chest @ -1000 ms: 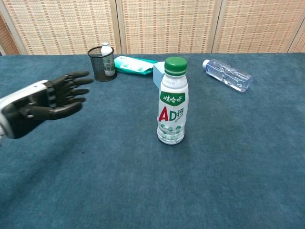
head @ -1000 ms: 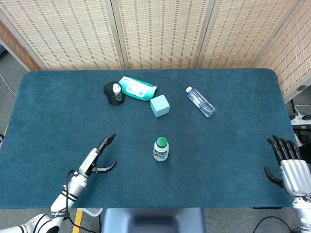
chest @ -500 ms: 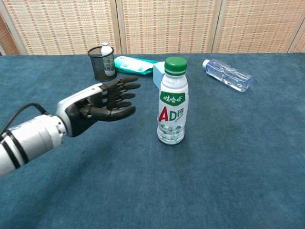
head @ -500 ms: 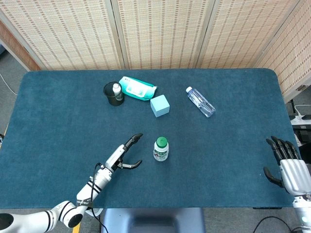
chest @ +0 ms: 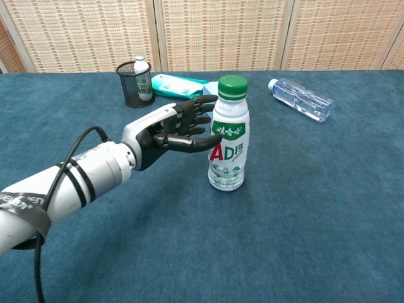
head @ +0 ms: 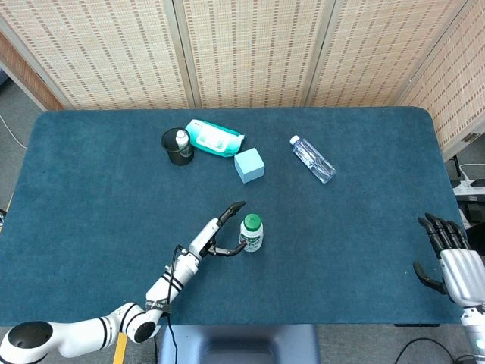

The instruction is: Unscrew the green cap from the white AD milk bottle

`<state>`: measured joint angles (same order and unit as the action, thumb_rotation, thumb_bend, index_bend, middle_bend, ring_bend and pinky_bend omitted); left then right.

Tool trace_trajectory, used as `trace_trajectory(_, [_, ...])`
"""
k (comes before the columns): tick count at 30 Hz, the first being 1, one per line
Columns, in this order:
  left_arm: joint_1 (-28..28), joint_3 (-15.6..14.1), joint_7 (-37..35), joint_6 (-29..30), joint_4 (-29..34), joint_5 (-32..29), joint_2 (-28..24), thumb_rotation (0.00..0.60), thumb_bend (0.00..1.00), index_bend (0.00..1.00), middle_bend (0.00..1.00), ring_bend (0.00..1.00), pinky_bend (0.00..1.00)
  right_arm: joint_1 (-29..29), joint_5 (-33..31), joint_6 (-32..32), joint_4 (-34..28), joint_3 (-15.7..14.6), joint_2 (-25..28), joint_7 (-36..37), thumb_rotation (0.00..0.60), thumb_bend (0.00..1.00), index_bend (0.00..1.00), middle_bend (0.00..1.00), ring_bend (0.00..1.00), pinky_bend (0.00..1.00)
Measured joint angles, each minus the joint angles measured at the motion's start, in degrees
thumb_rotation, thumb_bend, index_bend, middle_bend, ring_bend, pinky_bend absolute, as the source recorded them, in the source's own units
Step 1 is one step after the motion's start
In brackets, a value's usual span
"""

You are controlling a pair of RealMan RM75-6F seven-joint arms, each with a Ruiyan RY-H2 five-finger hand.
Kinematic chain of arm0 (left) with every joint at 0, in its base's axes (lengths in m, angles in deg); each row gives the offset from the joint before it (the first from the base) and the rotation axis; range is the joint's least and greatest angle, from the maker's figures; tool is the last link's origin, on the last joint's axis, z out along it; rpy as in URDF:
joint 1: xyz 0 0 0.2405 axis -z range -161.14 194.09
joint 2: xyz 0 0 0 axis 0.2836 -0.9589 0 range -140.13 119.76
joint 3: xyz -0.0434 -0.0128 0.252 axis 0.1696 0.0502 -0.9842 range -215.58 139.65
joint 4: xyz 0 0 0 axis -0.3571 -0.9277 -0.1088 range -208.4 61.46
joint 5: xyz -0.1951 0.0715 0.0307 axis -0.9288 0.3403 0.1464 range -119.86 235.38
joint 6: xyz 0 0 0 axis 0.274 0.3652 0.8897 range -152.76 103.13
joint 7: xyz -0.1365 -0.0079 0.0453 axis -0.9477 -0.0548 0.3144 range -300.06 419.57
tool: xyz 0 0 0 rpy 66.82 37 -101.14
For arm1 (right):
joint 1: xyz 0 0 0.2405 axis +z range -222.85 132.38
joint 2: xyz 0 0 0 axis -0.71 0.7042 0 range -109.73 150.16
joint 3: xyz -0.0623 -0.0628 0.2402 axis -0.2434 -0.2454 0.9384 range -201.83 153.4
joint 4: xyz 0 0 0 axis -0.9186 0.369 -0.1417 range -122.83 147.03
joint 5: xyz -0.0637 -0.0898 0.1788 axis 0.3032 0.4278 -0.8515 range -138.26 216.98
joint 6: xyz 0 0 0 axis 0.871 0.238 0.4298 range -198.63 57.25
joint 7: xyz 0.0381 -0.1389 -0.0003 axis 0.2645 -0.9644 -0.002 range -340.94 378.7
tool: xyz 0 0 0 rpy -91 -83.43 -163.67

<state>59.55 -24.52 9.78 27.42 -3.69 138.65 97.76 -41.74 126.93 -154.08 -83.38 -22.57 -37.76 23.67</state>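
Observation:
The white AD milk bottle (head: 251,235) (chest: 228,146) stands upright near the table's middle front, its green cap (head: 251,222) (chest: 232,87) screwed on. My left hand (head: 220,231) (chest: 172,128) is right beside the bottle on its left, fingers spread. Its fingertips reach the bottle's side and the thumb lies against the label, but the fingers are not closed around it. My right hand (head: 451,258) rests far off at the table's right front edge, fingers apart, holding nothing; the chest view does not show it.
At the back stand a black mesh cup (head: 177,146) (chest: 135,84) with a small bottle in it, a teal wipes pack (head: 214,138) (chest: 178,85), a light-blue cube (head: 249,164) and a clear water bottle (head: 312,158) (chest: 300,98) lying on its side.
My left arm has swept right across the table, from well left of the bottle until the hand reaches the bottle's side. The right hand and bottle have stayed put.

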Motion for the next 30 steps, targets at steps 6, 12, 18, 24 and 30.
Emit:
trace_trajectory(6, [1.3,0.3,-0.03,-1.02,-0.78,-0.48,1.19,0.6,0.32,0.0,0.0,0.0,0.01,-0.06,-0.13,-0.1,-0.01,0.08,0.19,0.34,0.6,0.3,0.0,0.0,0.0,0.0])
trace_trajectory(12, [2.48,0.61,-0.33,-1.85,-1.66,-0.8,2.19,0.6,0.32,0.0,0.0,0.0,0.01,-0.06,-0.46,-0.08,0.09,0.26,0.26,0.53,0.6,0.3,0.0,0.0,0.0,0.0])
trace_trajectory(18, [3.8,1.18,-0.44,-2.55,-2.9,-1.16,3.51,0.6,0.32,0.0,0.0,0.0,0.01,-0.04,-0.63,0.01,0.13,0.34,0.42,0.92,0.6,0.3,0.0,0.0,0.0,0.0])
trace_trajectory(24, [4.78,1.61,0.1,-2.96,-4.15,-1.72,4.99,0.6,0.33,0.0,0.0,0.0,0.01,-0.22,-0.62,-0.34,0.11,0.42,0.73,1.51,0.6,0.3,0.0,0.0,0.0,0.0])
trace_trajectory(30, [5.22,1.95,1.27,-3.55,-5.23,-2.83,6.0,0.6,0.34,0.08,0.1,0.0,0.0,-0.29,-0.64,-0.46,0.14,0.48,0.88,1.79,0.6,0.3,0.0,0.0,0.0,0.0])
